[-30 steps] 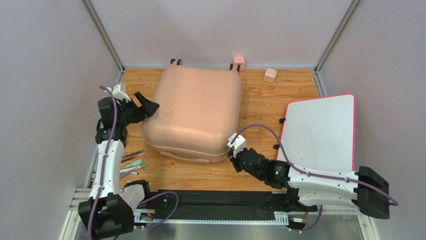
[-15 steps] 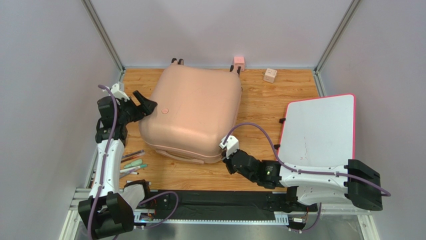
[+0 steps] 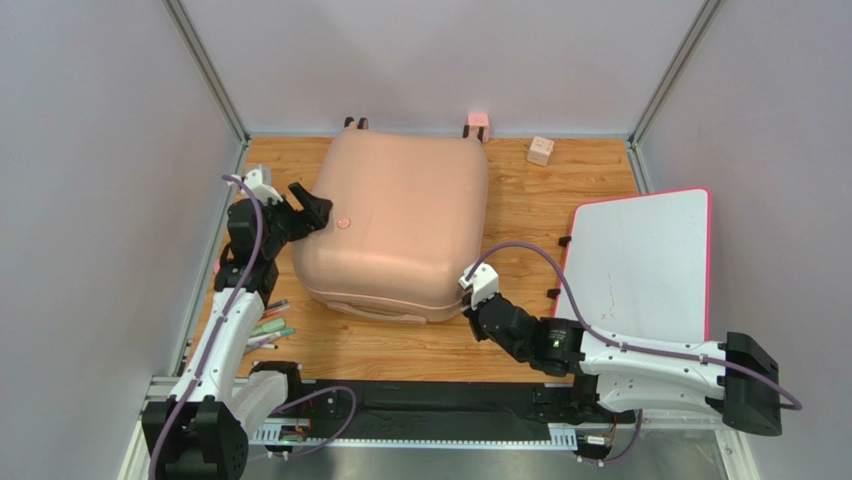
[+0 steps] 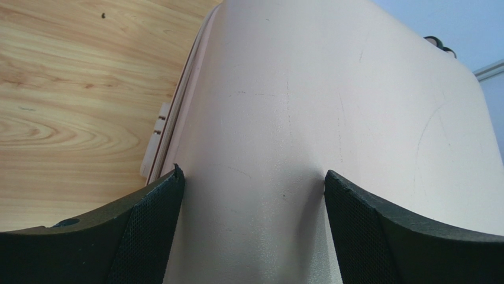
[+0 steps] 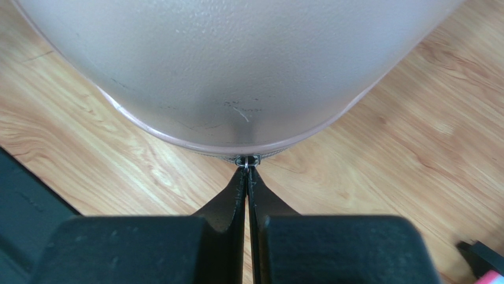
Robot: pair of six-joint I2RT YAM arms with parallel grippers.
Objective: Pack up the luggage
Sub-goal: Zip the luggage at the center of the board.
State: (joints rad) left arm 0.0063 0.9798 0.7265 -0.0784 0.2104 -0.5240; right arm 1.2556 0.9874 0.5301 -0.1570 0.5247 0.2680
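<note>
Top external view shows the closed luggage [image 3: 395, 225] lying flat, shell up, on the wooden table [image 3: 560, 190], toward the back left. The left gripper [image 3: 315, 203] stands wide open, its fingers [image 4: 148, 231] spread across the shell's left side. The right gripper [image 5: 246, 167] is pinched tight on the small metal zipper pull [image 5: 246, 160] at the luggage's near right corner.
</note>
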